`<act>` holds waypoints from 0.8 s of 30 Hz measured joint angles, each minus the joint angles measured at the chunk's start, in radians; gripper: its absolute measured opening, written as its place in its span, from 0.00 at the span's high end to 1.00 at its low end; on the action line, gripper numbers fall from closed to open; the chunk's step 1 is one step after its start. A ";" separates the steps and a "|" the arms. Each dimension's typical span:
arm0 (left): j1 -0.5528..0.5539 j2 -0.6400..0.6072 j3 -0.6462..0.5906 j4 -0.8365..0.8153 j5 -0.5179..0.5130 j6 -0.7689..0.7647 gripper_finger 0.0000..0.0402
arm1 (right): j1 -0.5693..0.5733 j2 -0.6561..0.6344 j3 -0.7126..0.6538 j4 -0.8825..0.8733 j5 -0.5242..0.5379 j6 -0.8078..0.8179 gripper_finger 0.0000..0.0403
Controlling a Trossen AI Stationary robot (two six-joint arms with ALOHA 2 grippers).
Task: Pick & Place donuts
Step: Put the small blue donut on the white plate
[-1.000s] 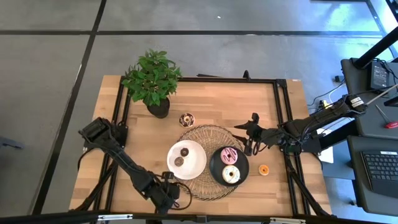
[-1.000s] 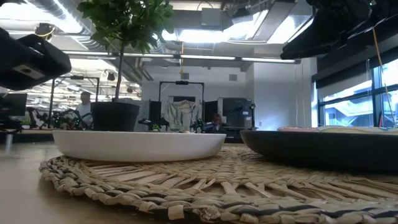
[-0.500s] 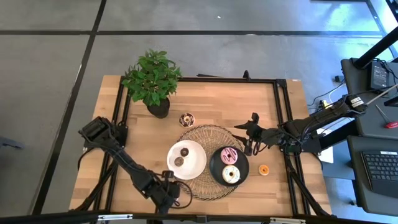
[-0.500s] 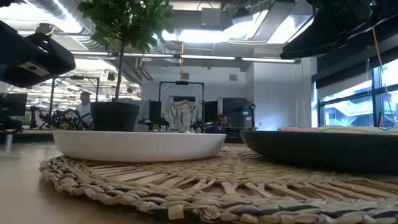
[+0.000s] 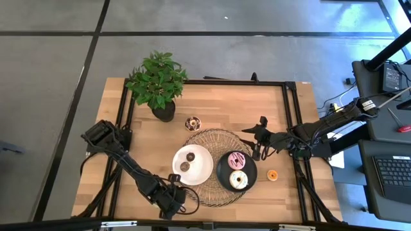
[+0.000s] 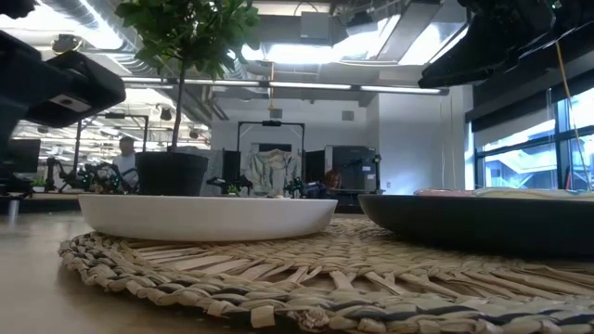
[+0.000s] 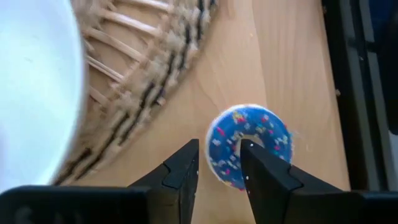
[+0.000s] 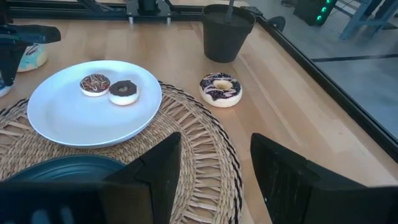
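Observation:
A blue-iced sprinkled donut (image 7: 258,140) sits at my left gripper (image 7: 217,152), over the wood by the woven mat's near edge; it also shows at the left edge of the right wrist view. Two tiny donuts (image 5: 190,156) lie on the white plate (image 5: 204,168). A pink donut (image 5: 236,160) and a cream donut (image 5: 238,180) lie on the black plate (image 5: 222,170). An orange one (image 5: 272,174) and a dark-iced one (image 5: 192,123) rest on the wood. My right gripper (image 5: 255,140) hangs open over the mat's right edge. My left gripper is part open at the blue donut's ring wall (image 7: 225,146), on the side toward the mat. One finger (image 7: 252,163) stands in the hole and the other (image 7: 183,165) outside the ring. The fingers come from above, pointing down. Whether the donut is clear of the wood I cannot tell.
The round woven mat (image 5: 212,138) carries both plates at mid-table. A potted plant (image 5: 157,83) stands toward the far left. A black frame rail (image 5: 292,128) borders the table. Bare wood lies left of the mat and along the far side.
In the low view my left gripper's dark body has crept a little toward the table's right, growing slightly larger. The right arm, plates and other donuts have stayed where they were.

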 joint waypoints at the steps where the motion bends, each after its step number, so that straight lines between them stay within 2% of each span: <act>1: 0.000 0.000 0.000 0.000 0.014 0.000 0.72 | 0.000 0.000 0.000 0.000 0.000 0.000 0.52; 16: -0.001 0.026 -0.001 0.016 0.016 -0.003 0.74 | 0.000 0.000 0.000 0.000 0.000 -0.001 0.52; 24: 0.000 0.034 -0.001 0.048 0.035 -0.135 0.73 | 0.000 0.000 0.000 -0.001 0.000 -0.002 0.52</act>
